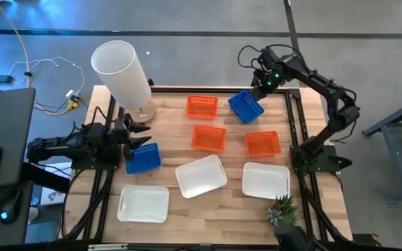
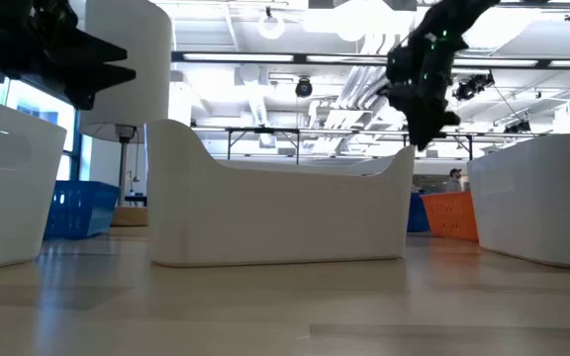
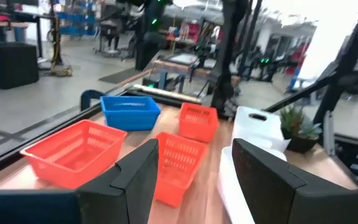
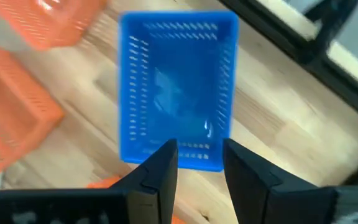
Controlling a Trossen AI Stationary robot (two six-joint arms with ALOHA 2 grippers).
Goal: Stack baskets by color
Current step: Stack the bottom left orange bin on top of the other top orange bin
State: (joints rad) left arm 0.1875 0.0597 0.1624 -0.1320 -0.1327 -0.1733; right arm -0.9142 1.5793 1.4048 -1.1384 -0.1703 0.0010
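A blue basket (image 1: pixel 246 106) stands askew on the wood at the table's far right; in the right wrist view the same blue basket (image 4: pixel 176 87) lies straight under my right gripper (image 4: pixel 201 149). My right gripper (image 1: pixel 260 89) hangs above its far end, pointing steeply down, open, with nothing between its fingers. A second blue basket (image 1: pixel 142 158) sits at the left edge, just on the near side of my left gripper (image 1: pixel 142 136). My left gripper (image 3: pixel 194 155) points level across the table, partly open. Three orange baskets (image 1: pixel 209 137) and three white baskets (image 1: pixel 201 176) rest upright on the table.
A tall white cylinder lamp (image 1: pixel 122 73) stands at the far left, close behind my left arm. A small potted plant (image 1: pixel 283 208) sits at the near right corner. Black frame rails (image 1: pixel 300 118) run along the table's left and right edges.
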